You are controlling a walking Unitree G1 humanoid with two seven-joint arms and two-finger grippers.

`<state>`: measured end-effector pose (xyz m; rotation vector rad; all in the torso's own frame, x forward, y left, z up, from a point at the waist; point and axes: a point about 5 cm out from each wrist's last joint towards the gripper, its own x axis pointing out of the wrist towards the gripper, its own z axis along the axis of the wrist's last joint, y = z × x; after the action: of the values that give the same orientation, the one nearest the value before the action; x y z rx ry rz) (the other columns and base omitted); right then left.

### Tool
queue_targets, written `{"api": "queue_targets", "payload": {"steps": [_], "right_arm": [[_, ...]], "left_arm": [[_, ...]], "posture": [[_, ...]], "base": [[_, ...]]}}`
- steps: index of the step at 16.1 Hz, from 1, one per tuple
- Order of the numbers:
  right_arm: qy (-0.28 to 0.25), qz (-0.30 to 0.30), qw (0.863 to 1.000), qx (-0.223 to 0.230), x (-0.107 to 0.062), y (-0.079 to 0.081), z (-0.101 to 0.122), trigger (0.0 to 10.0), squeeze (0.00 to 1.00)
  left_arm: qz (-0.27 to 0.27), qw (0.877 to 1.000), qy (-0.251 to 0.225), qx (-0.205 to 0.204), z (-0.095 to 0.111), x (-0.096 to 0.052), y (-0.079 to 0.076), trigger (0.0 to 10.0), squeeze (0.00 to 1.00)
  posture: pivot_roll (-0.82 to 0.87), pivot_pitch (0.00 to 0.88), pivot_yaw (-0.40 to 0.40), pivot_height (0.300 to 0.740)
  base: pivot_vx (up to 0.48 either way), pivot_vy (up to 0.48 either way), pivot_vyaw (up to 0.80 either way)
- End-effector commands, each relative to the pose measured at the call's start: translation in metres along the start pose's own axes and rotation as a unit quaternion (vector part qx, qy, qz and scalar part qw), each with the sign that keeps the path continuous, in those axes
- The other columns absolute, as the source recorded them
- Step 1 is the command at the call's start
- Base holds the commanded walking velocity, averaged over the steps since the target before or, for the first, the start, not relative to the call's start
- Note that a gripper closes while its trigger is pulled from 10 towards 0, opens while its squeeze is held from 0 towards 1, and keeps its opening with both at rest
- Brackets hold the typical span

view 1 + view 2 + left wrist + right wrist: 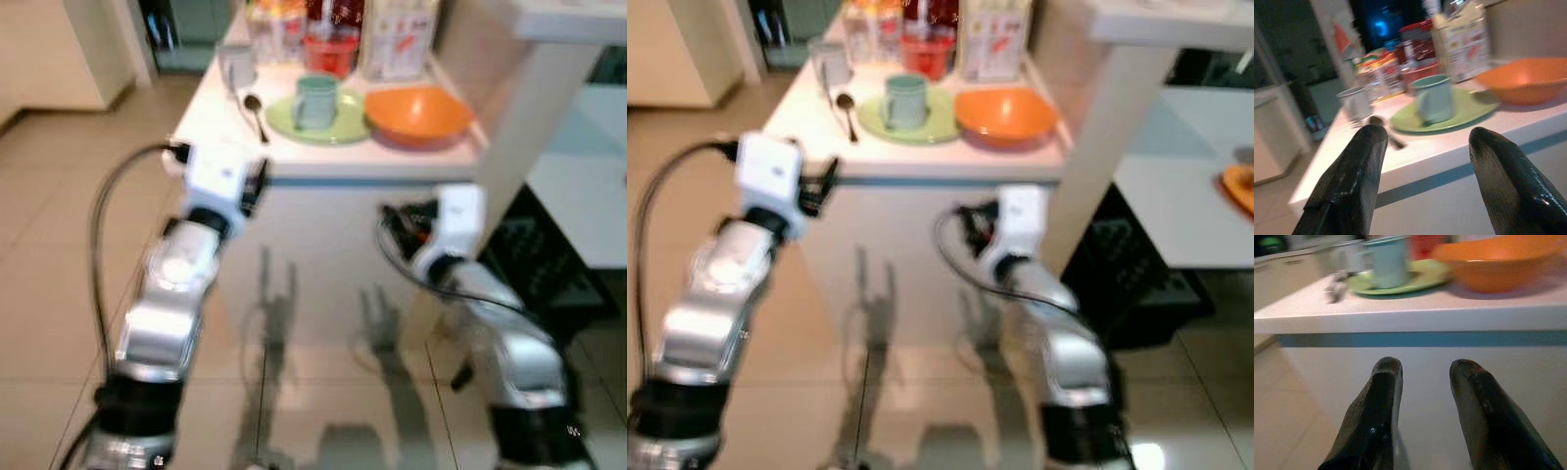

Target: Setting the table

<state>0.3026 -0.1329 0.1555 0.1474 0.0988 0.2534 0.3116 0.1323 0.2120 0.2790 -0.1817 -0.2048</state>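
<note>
A white counter (pixel 372 164) stands in front of me. On it a pale green mug (pixel 315 101) sits on a green plate (pixel 345 125), with an orange bowl (pixel 419 114) to its right. Left of the plate lie a spoon (pixel 255 111) and a grey cup (pixel 235 67). My left gripper (pixel 1425 142) is open and empty, held just short of the counter's front edge above the height of its top. The right gripper (pixel 1425 369) is open and empty too, lower, facing the counter's white front below the bowl (pixel 1498 259).
A red container (pixel 331 51) and cartons (pixel 397 39) crowd the back of the counter. A slanted white post (pixel 1117 127) rises at its right corner. Beyond it is a white table (pixel 1176 215), with a dark crate (pixel 1136 284) on the tiled floor.
</note>
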Motion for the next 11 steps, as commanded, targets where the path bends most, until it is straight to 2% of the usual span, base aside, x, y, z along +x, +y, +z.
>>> {"api": "queue_targets", "payload": {"steps": [1,4,11], "right_arm": [[-0.009,0.002,1.0,-0.001,-0.001,0.003,0.006,10.0,0.0],[-0.018,0.023,0.999,-0.021,-0.002,0.009,0.009,10.0,0.0],[-0.032,0.034,0.998,-0.032,-0.001,0.014,0.013,10.0,0.0]], "left_arm": [[0.011,1.0,-0.01,0.005,0.005,0.0,0.007,10.0,0.0],[-0.002,1.0,-0.021,0.016,0.007,-0.002,0.005,10.0,0.0],[-0.011,0.999,-0.02,0.026,0.005,-0.008,0.007,10.0,0.0]], "posture": [[0.05,0.0,0.001,0.74],[0.04,0.0,0.005,0.74],[0.05,0.0,0.001,0.74]], "base": [[0.0,0.0,0.0],[0.082,0.0,0.0],[0.331,0.0,0.79]]}}
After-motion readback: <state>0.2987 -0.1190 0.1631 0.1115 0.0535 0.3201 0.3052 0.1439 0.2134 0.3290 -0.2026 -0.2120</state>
